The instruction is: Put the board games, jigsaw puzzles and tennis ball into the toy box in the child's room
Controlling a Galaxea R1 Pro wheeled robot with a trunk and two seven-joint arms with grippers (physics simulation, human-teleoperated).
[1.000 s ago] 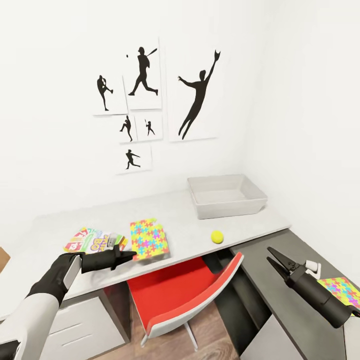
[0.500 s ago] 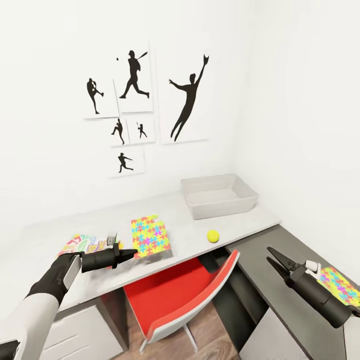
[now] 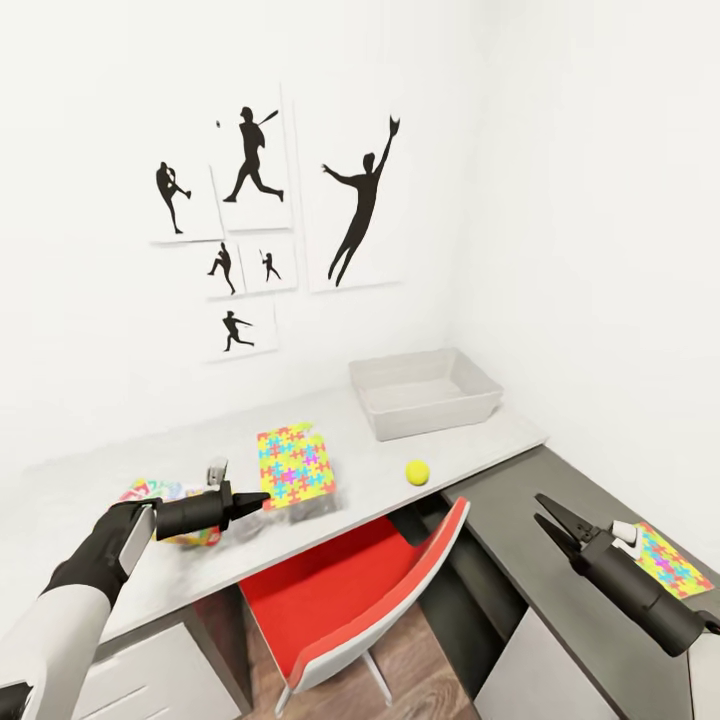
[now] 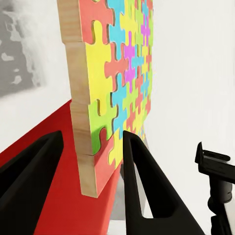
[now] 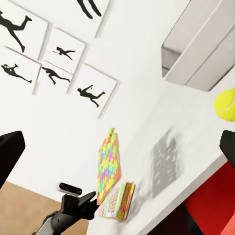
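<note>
- Left gripper (image 3: 258, 499): at the near edge of the white table (image 3: 470, 440), its two fingers parted and set either side of the near corner of a jigsaw puzzle (image 3: 294, 465). In the left wrist view the puzzle's wooden edge (image 4: 83, 122) stood between the dark fingers (image 4: 139, 181); whether they were pressing on it could not be told.
- That jigsaw puzzle: a multicoloured board, seen in the right wrist view (image 5: 107, 164) tilted up off the table top, with its near end at the left gripper (image 5: 92, 198).
- Board game (image 3: 165, 497): a colourful box lying flat on the white table, behind and beside the left arm, partly hidden by it. In the right wrist view (image 5: 120, 199) it lay just under the raised puzzle.
- Tennis ball (image 3: 417, 472): yellow-green, resting on the white table near its front edge, to the right of the puzzle and in front of the toy box.
- Toy box (image 3: 425, 391): a grey open tray at the far right end of the white table, against the wall, well apart from the left gripper.
- Second jigsaw puzzle (image 3: 665, 562): flat on the dark side table (image 3: 530, 500) at the right, just beyond the right arm.
- Right gripper (image 3: 552, 515): held above the dark side table, fingers spread wide and holding nothing.
- Red chair (image 3: 340, 600): pushed partly under the white table.
- Wall prints (image 3: 270, 200): black silhouettes of ball players on white panels above the table.
</note>
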